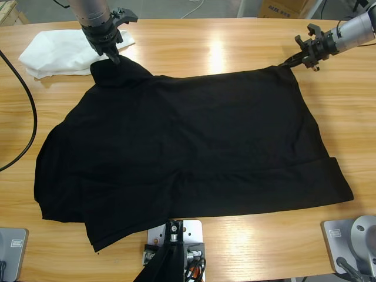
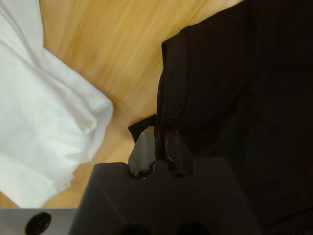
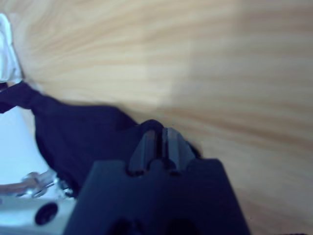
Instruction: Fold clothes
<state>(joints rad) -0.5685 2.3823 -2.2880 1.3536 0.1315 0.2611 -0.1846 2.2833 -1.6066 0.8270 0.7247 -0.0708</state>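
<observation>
A: So, start at the left claw (image 2: 156, 142). What has it got?

B: Its jaws are pinched on the hemmed edge of the black T-shirt (image 1: 188, 147), up at the garment's eleven o'clock corner. The right claw (image 1: 292, 60) is likewise clenched on a tip of fabric at the one o'clock corner.

A: And outward from there?

B: The shirt lies spread over the middle of the table (image 1: 235, 41), its six o'clock edge resting fully on the wood. A white garment (image 1: 56, 53) sits just at nine o'clock of the left claw, touching or nearly so.

A: How should this fold go?

B: I'd judge both corners should lift together, level, and travel toward six o'clock at equal pace, keeping the edge taut so no wrinkle forms, and steering clear of the white garment.
</observation>
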